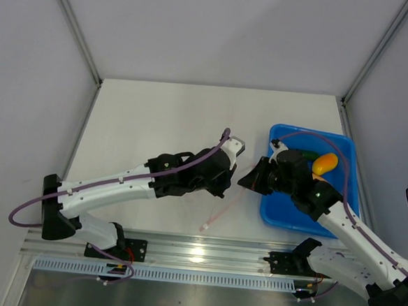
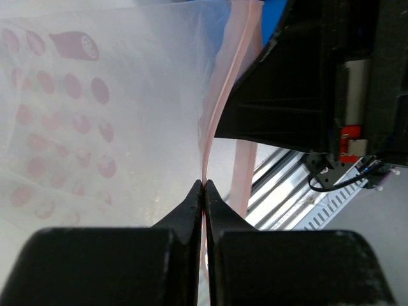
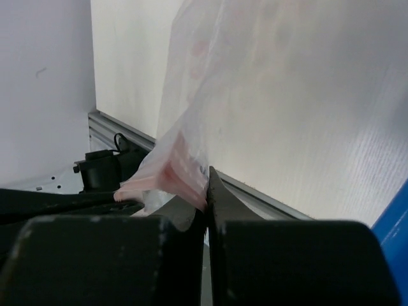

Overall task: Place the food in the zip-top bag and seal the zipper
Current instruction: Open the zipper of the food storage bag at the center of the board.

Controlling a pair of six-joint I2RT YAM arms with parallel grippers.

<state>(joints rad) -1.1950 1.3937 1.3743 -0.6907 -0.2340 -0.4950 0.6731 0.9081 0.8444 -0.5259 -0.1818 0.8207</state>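
Nothing I can see carries a readable word. The bag (image 2: 95, 127) has rows of pale pink dots. A small red patch (image 2: 347, 141) on the right arm's housing is too small to make out.

The left gripper (image 2: 204, 185) is pressed fully together, with the pink zipper (image 2: 220, 95) pinched right at its tips. From there the strip runs straight up and away from it, and the dotted film spreads out to its left. Up and left of that gripper an elongated red-brown shape (image 2: 73, 44) shows in the film. I cannot tell whether it is print or a toy.

The right gripper (image 3: 205, 191) is also clamped tight, on a bunched pink edge of the bag. The clear film rises up and away from its tips over the pale tabletop (image 3: 306, 115). From above, the two grippers meet almost nose to nose. A loose pink stretch of the strip (image 1: 217, 213) trails below them towards the rail.

The yellow-orange piece (image 1: 324, 163) lies in the blue tray (image 1: 273, 214), behind the right gripper and beside that arm's wrist, outside the bag. I can't pick out the other food with any certainty.
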